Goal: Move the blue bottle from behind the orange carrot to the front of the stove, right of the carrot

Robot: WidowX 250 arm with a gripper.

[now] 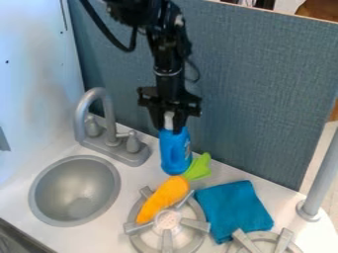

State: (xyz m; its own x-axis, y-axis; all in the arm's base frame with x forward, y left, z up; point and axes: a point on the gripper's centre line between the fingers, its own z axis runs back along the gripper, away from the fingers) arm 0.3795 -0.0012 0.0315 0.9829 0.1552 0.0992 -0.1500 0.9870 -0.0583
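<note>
From my remote station, I am holding the black claw (170,129) upper centre in the frame, its fingers clamping the pale cap (169,118) of a blue bottle (175,154). The bottle is hanging or standing straight below the claw, its long axis running nearly upright in line with the wrist; whether its base is touching the counter (132,182), I cannot tell. Just beside its foot, an orange toy carrot (163,196) is lying aslant over a grey burner (194,224), leafy end toward the bottle. A teal cloth (234,210) is resting lower right, while a silver faucet (99,92) is arching at left.
</note>
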